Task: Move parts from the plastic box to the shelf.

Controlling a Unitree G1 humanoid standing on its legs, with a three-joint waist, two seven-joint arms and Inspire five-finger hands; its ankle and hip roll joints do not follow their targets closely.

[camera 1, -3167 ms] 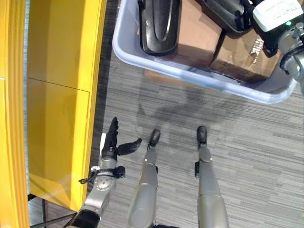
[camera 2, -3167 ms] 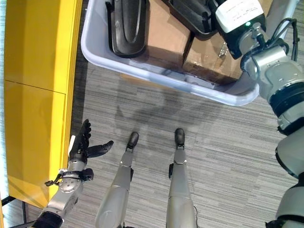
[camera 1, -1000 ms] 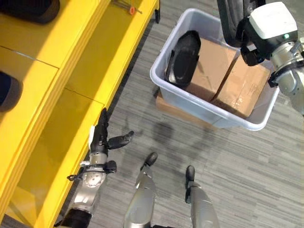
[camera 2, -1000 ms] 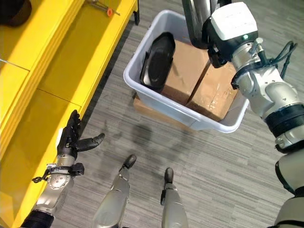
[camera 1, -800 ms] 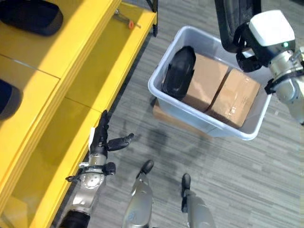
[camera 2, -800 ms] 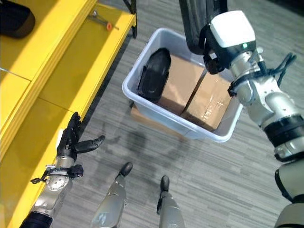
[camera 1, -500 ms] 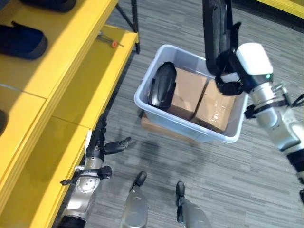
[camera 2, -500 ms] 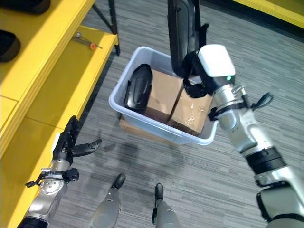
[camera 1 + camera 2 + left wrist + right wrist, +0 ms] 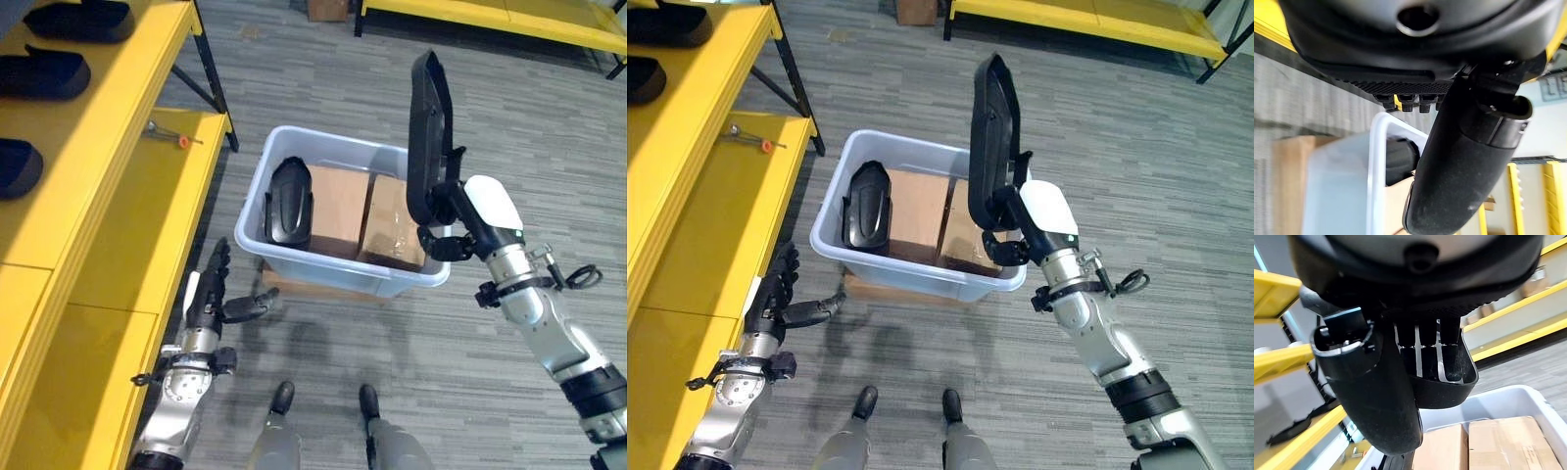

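right hand (image 9: 1014,230) curled round a long black part (image 9: 989,132), held upright above the plastic box (image 9: 838,250) on the floor. second black part (image 9: 866,211) lying in the box's left end beside two cardboard cartons (image 9: 918,217). left hand (image 9: 211,299) open, fingers straight, holding nothing, beside the yellow shelf (image 9: 118,196). more black parts (image 9: 59,69) on the upper shelf level.

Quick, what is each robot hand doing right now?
Left robot hand: open, holding nothing.
Right robot hand: closed on a long black part.
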